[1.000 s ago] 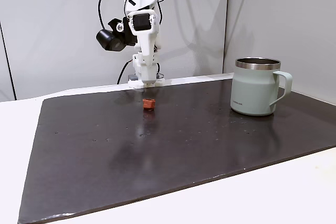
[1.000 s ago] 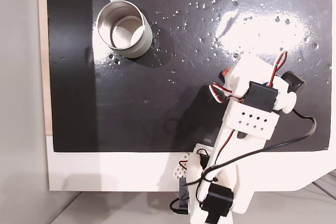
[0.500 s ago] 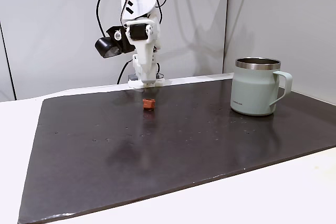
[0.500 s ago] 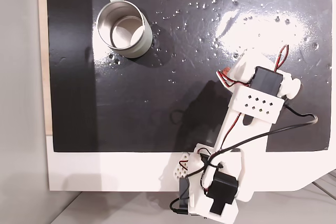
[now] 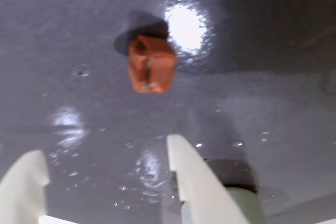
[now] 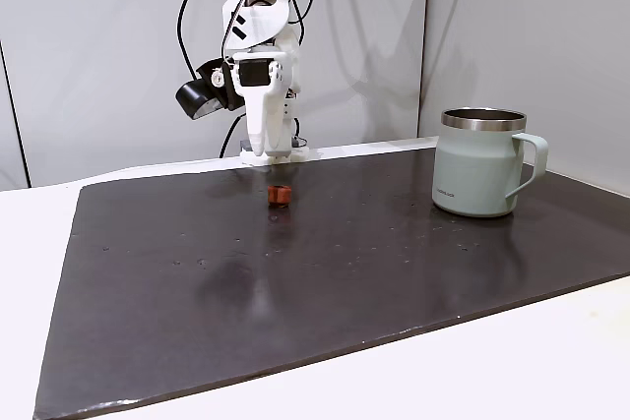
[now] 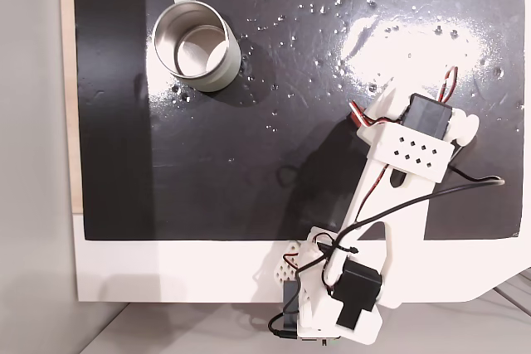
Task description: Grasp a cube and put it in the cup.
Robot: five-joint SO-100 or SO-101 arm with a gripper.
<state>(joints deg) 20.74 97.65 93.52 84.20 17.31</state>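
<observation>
Cup (image 7: 196, 47): upright, steel interior bare | cube (image 6: 281, 194): on mat (image 6: 394, 253)

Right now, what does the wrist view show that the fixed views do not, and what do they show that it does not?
Wrist view: the gripper with its pale fingers apart, and the tiny red-orange cube close ahead of them, untouched. Fixed views: the pale grey-green mug with steel rim, standing upright well away from the cube, and the white arm. Shared with a fixed view: the cube and the glossy dark mat it lies on.
</observation>
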